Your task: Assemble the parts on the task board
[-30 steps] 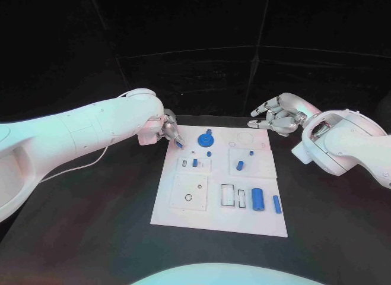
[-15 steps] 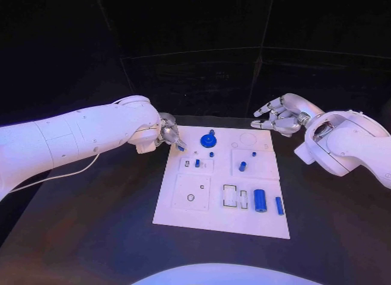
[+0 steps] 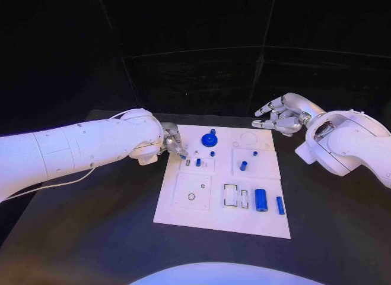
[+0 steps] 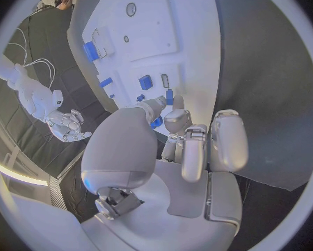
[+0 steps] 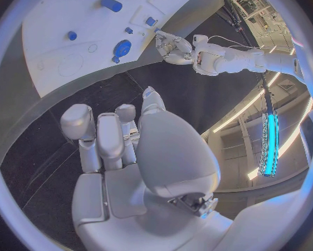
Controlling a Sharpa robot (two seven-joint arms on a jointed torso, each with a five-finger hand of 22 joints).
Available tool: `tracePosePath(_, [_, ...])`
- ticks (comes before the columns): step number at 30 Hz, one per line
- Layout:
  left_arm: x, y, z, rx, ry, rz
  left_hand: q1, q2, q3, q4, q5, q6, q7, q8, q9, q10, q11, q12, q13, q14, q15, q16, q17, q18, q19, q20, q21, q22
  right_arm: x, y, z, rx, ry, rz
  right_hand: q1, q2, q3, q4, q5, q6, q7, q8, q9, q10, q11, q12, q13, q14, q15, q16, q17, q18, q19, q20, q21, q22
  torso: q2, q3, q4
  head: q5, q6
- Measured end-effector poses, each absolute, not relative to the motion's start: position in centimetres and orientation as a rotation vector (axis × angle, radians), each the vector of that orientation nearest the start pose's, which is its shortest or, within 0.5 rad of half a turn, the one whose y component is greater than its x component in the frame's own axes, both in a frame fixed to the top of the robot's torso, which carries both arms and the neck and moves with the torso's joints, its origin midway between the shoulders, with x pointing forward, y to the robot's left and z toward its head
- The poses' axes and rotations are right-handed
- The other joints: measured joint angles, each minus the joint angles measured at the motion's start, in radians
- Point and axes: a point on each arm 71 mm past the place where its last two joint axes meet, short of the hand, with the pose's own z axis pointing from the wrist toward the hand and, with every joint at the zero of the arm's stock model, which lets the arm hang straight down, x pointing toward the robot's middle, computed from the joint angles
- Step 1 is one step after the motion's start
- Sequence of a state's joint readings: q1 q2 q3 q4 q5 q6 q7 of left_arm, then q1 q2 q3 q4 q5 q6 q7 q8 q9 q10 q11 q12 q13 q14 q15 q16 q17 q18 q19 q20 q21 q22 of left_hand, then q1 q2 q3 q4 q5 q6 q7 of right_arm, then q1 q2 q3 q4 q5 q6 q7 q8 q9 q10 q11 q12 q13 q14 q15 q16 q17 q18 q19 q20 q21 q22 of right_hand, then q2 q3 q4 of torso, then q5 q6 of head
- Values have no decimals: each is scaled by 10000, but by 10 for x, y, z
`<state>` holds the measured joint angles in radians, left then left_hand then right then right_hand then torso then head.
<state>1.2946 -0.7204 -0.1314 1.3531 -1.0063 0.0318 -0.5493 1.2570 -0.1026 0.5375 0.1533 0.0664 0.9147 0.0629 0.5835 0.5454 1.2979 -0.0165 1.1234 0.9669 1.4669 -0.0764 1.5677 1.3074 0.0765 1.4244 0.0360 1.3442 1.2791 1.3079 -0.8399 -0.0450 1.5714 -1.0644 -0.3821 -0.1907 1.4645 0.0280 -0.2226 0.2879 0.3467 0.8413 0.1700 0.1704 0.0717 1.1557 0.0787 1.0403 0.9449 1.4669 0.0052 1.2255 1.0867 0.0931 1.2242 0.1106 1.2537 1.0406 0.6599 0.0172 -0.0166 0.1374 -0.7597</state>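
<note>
Board (image 3: 214, 228) fills mid-frame; my left hand (image 3: 173, 142), pinching a small blue part (image 3: 183, 155), has edged inward over its left edge, nearing insertion; right hand (image 3: 280, 116) hangs released upper right.

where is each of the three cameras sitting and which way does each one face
Head view: on the robot's head, looking down at the black table and the white task board; both white arms come in, left hand at the board's far left corner, right hand off its far right corner.
Left wrist view: behind the left hand, facing the board; a small blue part sits at its fingertips.
Right wrist view: behind the right hand, facing the board.
Shared: all show the board; each wrist view shows the other hand.
</note>
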Motion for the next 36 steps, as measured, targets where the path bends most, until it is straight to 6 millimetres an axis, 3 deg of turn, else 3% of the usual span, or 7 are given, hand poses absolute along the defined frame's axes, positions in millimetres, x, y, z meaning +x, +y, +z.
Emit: tracePosePath(36, [505,197,-227,-2522,22655,-3025,-167,-140,243,-222,-56,2,3,72,33,49,-44,-1,-6,0,0,0,0,0,0,0,0,11,497,-192,-136,2449,16717,7917,0,0,0,0,-1,0,0,0,0,0,0,0,0,0,0,0,-2,0,0,0,0,0,-3,11,-16,-46,-65])
